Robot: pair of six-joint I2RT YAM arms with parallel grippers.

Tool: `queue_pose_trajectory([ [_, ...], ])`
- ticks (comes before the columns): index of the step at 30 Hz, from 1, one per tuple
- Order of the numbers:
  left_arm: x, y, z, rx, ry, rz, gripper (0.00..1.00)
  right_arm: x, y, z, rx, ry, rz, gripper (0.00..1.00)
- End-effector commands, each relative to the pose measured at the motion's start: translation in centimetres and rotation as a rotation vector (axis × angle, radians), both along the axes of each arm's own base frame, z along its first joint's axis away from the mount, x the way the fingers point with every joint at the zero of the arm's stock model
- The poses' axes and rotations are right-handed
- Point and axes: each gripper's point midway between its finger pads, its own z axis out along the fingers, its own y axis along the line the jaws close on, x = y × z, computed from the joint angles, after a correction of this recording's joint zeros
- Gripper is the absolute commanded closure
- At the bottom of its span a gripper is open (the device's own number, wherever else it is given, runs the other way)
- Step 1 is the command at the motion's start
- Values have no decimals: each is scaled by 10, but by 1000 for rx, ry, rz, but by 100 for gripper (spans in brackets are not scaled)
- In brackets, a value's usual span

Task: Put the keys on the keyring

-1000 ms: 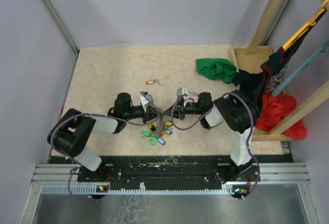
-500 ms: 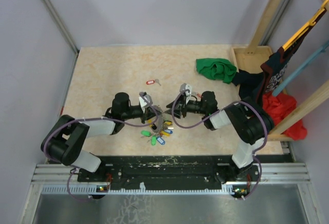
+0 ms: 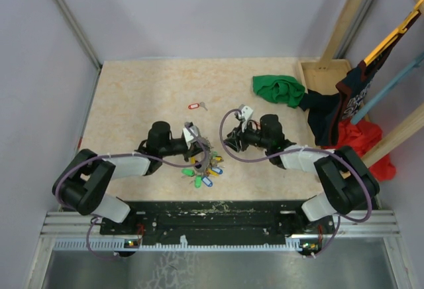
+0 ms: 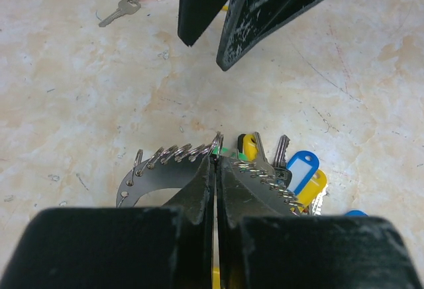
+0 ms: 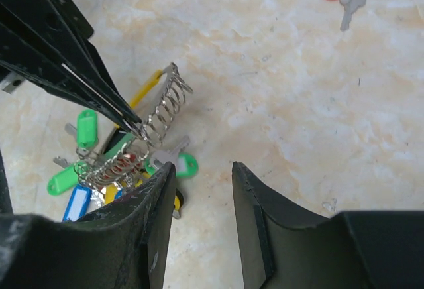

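The keyring (image 4: 158, 177) is a thin grey metal crescent strung with small wire loops, low over the table. My left gripper (image 4: 217, 160) is shut on its top edge. Keys with blue, green and yellow tags (image 3: 202, 170) hang in a bunch from it. In the right wrist view the loops (image 5: 165, 107) stand as a coil at the tips of the left gripper (image 5: 136, 128). My right gripper (image 5: 202, 170) is open and empty just right of the bunch. A small yellow and dark key (image 5: 176, 201) peeks out beside its left finger. From above, the right gripper (image 3: 228, 136) faces the left gripper (image 3: 199, 145).
A key with a red oblong tag (image 3: 193, 106) lies alone on the table behind the grippers. A green cloth (image 3: 278, 90) lies at the back right beside a wooden tray (image 3: 323, 71). Dark and red garments (image 3: 361, 146) hang along the right edge.
My right gripper has opened and drawn back to the right, away from the keyring. The left gripper stays shut on the ring and has moved only slightly.
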Motion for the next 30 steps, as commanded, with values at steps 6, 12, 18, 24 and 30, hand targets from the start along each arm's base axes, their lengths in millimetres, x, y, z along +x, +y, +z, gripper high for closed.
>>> queue_pose_trajectory([
  [6,-2,-10,19,-31,-96,-23,100,-2,20,-8,-75,-84,79,60],
  [12,-6,-14,23,-39,-139,-48,100,2,34,-8,-57,-80,108,60],
  [18,-8,-16,18,-25,-178,-58,100,-2,45,0,1,-53,155,60],
  [24,-11,-16,16,-12,-213,-64,100,16,36,-3,-1,7,5,61],
  [30,-2,-12,17,1,-221,-10,100,20,13,-11,-105,41,-112,61],
])
